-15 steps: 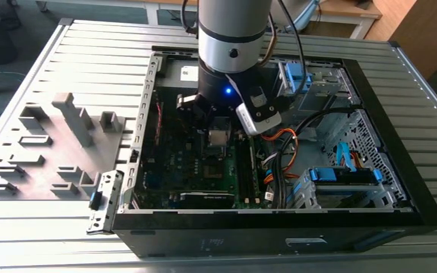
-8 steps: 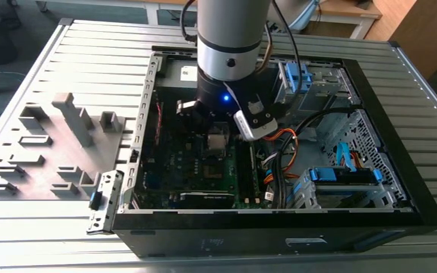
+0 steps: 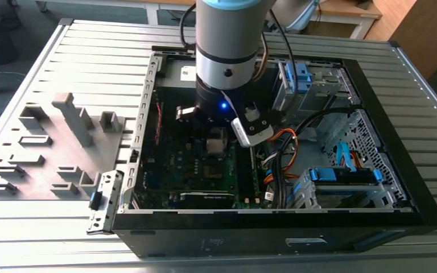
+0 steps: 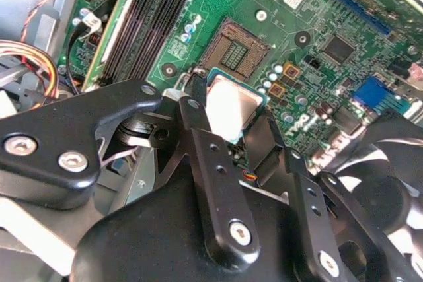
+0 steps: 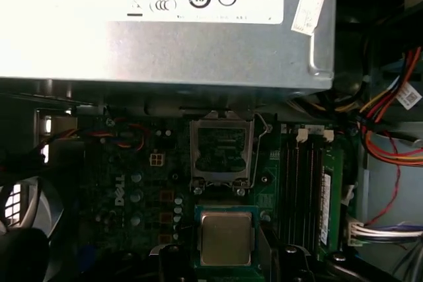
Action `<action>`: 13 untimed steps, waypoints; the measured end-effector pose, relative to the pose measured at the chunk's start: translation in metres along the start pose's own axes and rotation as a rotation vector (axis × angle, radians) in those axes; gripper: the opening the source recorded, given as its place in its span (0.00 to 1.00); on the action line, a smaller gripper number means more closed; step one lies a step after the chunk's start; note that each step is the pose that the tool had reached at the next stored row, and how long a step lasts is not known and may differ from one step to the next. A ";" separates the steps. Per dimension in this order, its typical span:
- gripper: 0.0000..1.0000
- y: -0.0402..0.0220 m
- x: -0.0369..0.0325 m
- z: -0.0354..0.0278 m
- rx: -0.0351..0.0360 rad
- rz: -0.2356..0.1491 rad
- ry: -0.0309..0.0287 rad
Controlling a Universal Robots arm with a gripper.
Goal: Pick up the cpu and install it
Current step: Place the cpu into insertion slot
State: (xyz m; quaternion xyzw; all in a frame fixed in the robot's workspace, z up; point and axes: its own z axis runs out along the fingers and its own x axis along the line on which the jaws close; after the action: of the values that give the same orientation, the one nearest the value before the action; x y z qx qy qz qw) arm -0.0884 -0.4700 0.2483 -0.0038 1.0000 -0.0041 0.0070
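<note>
Cpu (image 5: pixel 226 237) clamped by its edges in the tool (image 4: pixel 232 118), black fingers (image 4: pixel 201 143) shut on either side, silvery top facing both wrist views. Sits just beside the open socket (image 4: pixel 235 49), not in it. Beyond the socket in the first wrist view, a grey power supply (image 5: pixel 165 51). In the exterior view, tool low inside the black computer case (image 3: pixel 150 85) on the slatted bench (image 3: pixel 89 45), grey blocks (image 3: pixel 74 116) well apart.
</note>
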 end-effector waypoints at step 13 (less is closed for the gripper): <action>0.47 0.0001 0.0016 0.0201 0.0000 0.000 0.0000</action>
State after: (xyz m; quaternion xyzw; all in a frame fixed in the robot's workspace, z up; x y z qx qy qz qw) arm -0.0897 -0.4700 0.2282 -0.0038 1.0000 -0.0041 0.0070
